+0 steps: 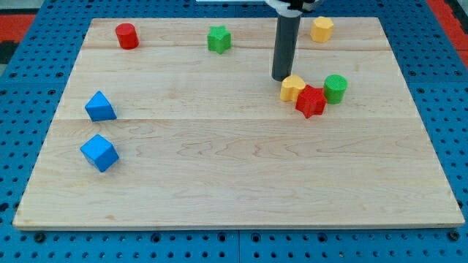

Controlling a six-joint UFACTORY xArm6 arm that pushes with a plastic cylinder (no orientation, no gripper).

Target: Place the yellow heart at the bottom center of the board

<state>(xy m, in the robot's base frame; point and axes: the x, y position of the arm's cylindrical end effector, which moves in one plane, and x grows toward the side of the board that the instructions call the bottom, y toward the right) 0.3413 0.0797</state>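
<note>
The yellow heart (292, 88) lies on the wooden board (234, 175), right of centre in the upper half. It touches a red star-shaped block (311, 101) at its lower right. A green cylinder (336, 88) sits just right of the red block. My tip (281, 77) rests on the board just to the upper left of the yellow heart, touching or nearly touching it. The dark rod rises from there to the view's top.
A yellow hexagonal block (322, 28) sits at the top right. A green star-shaped block (219, 39) and a red cylinder (127, 35) lie along the top. A blue triangular block (99, 107) and a blue cube (99, 152) lie at the left.
</note>
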